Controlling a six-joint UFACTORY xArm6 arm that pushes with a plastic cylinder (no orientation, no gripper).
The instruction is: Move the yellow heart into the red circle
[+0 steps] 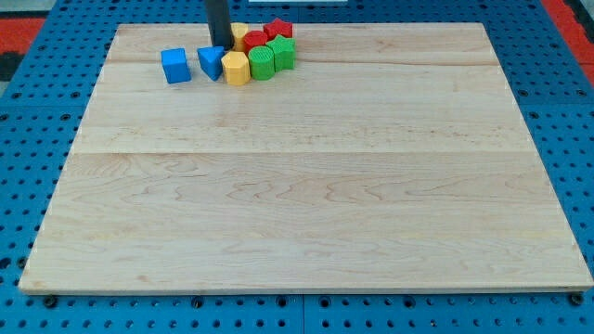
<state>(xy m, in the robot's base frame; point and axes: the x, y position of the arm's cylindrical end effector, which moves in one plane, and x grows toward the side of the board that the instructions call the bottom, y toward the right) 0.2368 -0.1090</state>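
eight small blocks sit bunched near the top edge of the wooden board (306, 186), left of its middle. my tip (220, 44) comes down from the view's top as a dark rod with no pincer on it, so it is neither open nor closed and holds nothing. the tip's end stands just at the left side of the yellow heart (238, 35), touching it or very nearly so; i cannot tell which.

the yellow heart is partly hidden by the rod, and only its right part shows. it lies against the red circle (254, 40), which sits just to its right. further right and a little higher is the red star (278, 29). below the red circle sits a green block (263, 63), and a second green block (285, 53) is pressed against that one's right side. a yellow hexagon block (236, 68) touches the first green block on its left.

just below my tip is a blue wedge-like block (212, 61), close beside the yellow hexagon block. a blue cube (174, 66) stands apart, further to the view's left. around the board lies a blue pegboard (37, 167) dotted with holes.
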